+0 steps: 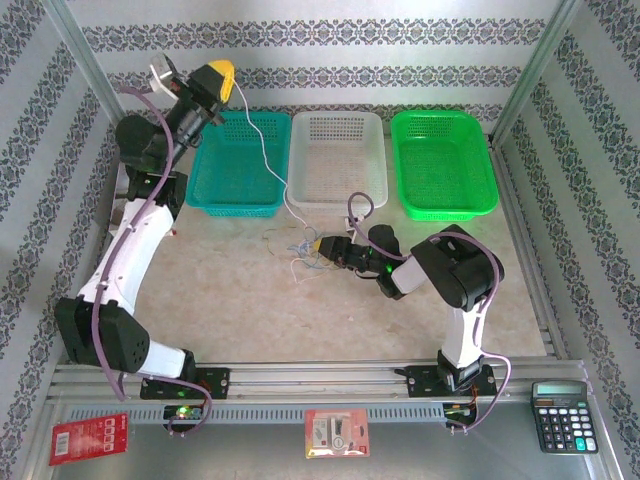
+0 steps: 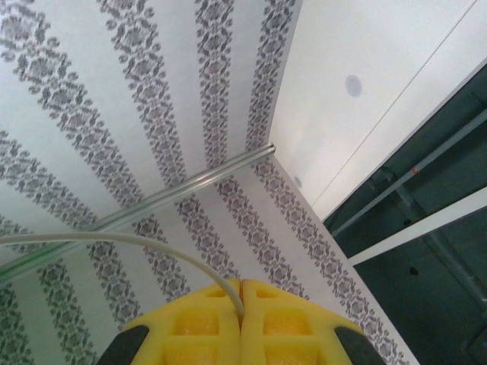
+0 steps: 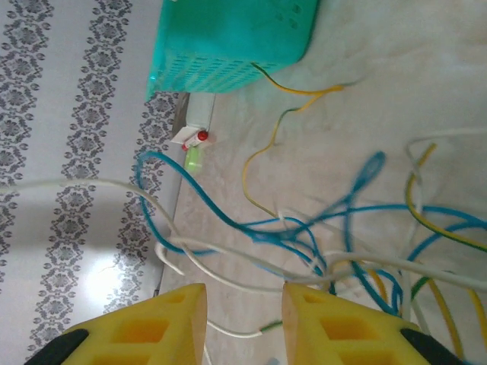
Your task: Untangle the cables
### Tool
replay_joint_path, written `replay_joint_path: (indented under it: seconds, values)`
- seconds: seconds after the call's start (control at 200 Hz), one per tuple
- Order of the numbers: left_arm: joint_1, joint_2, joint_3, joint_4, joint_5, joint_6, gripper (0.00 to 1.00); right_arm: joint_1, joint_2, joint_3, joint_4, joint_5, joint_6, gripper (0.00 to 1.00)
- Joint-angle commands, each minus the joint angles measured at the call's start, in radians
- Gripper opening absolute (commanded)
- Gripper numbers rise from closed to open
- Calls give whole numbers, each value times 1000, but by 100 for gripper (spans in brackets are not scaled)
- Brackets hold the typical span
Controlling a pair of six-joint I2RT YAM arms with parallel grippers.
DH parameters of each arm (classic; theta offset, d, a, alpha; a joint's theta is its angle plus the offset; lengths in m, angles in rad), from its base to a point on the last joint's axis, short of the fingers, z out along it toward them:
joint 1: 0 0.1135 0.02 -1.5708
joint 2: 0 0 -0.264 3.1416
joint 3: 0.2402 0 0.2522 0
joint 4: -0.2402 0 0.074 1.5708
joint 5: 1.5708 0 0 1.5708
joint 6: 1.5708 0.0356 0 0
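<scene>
Left pincer (image 2: 241, 293) pinched a white cable (image 2: 114, 238), its run cut off; right pincer (image 3: 243, 304) spread above blurred cables (image 3: 300, 242) near a teal basket (image 3: 228, 30).

teal basket (image 1: 236, 207), white basket (image 1: 336, 197), green basket (image 1: 446, 209), calculator (image 1: 565, 415)

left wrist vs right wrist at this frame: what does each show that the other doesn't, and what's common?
Left wrist: the left gripper shut on a white cable that trails off to the left, with the ceiling behind it.
Right wrist: the right gripper, jaws apart, over a blue cable and a yellow cable tangled on the table, with the teal basket beyond.
Both: yellow gripper fingers, striped wallpaper and a white cable, probably the same one.
</scene>
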Motion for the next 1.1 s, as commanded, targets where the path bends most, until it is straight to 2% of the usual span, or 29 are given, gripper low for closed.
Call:
replay_joint_path:
  seconds: [0.0,0.255,0.47,0.61,0.869,1.094]
  values:
    - [22,8,87,51,15,-36,0,-11,33,-18,50,21,4,32]
    - [24,18,167,82,-6,-89,0,-15,88,-37,79,49,27,30]
    - [38,17,242,-6,-13,-2,0,-15,104,-47,85,61,33,28]
    - [67,41,289,9,-50,-34,0,-18,114,-58,83,74,36,27]
    - [76,97,474,-105,-77,34,0,-25,129,-75,91,85,39,27]
    - [90,209,698,-215,-83,66,0,-27,144,-71,97,84,48,26]
